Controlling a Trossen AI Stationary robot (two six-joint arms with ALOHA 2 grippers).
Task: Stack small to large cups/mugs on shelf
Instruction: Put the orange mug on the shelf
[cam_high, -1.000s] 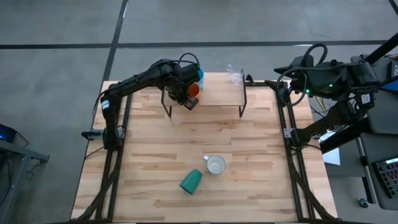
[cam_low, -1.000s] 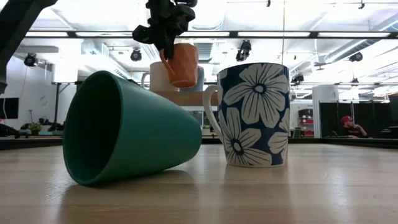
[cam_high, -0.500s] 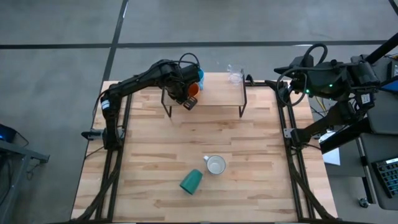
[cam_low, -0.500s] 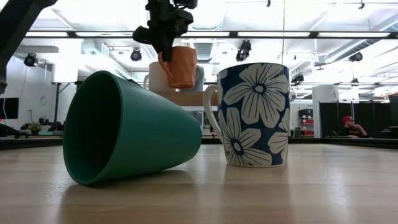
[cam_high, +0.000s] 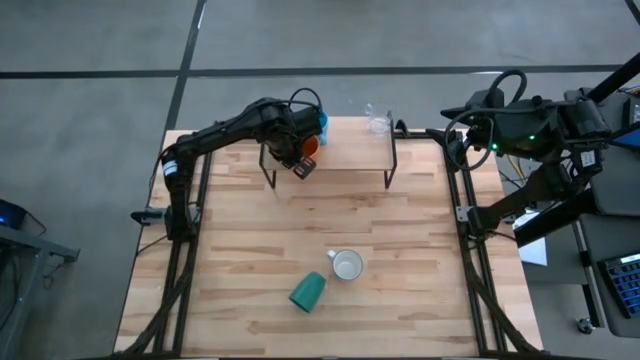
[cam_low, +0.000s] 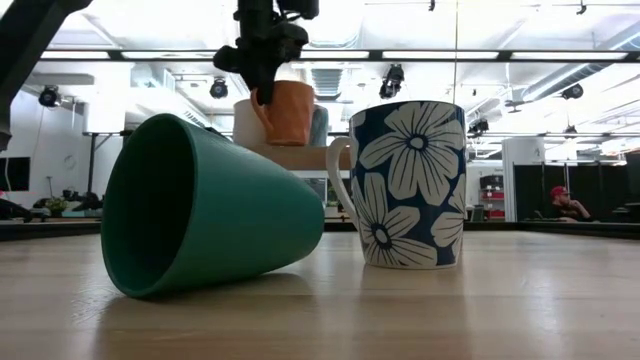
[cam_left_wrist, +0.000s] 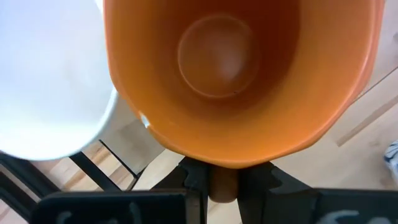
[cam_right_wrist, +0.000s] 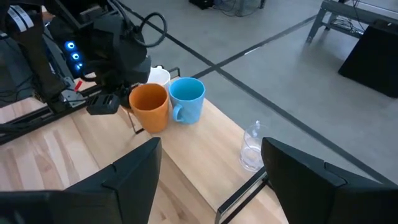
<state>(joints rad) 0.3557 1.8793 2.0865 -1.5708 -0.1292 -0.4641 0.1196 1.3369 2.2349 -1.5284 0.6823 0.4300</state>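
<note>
an open industrial-style robotics lab or workshop hall. the floor (cam_high: 90, 120) is bare grey concrete crossed by dark seams. overhead, seen from table height, run exposed ducts (cam_low: 150, 75), track spotlights (cam_low: 393, 78) and strip lights across a high ceiling (cam_low: 520, 30). the butcher-block work table (cam_high: 330, 220) sits in a black metal frame that carries two dark robot arms, with cable bundles and a lit green electronics unit (cam_high: 525, 130) at one side. a keyboard (cam_high: 622, 285) lies on a neighbouring desk. far back, a person (cam_low: 566, 205) in a red cap sits at a workstation.
</note>
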